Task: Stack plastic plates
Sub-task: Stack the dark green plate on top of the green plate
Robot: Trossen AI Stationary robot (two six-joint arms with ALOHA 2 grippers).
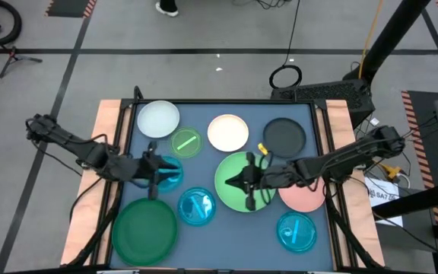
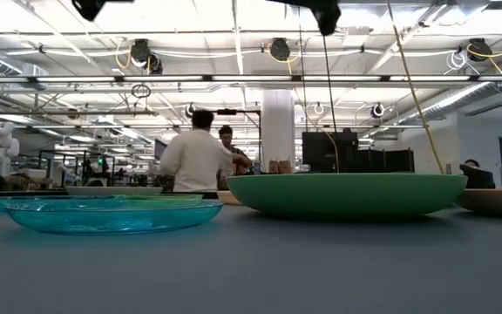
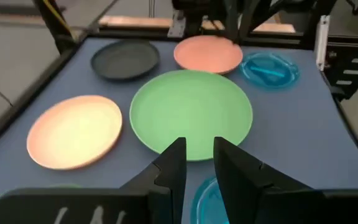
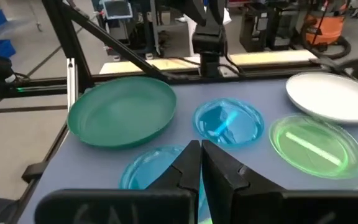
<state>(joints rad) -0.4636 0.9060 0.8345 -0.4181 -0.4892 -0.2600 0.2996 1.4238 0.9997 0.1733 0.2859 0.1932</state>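
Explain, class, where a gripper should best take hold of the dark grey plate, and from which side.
Grip the dark grey plate by its raised rim, probably on the far side: it lies flat, so only the thin edge offers a pinch, and that side has bare mat while the yellow object sits close by its near-left edge.

Even, bright overhead light fills the scene. In the low view, ceiling light strips [image 2: 103, 22] blow out to white glare, and the near table surface [image 2: 251, 270] is soft and out of focus. The overhead view is slightly hazy with faint shadows under the arms. Both wrist views are mildly blurred, with sheen on a translucent cyan plate [image 4: 229, 122].
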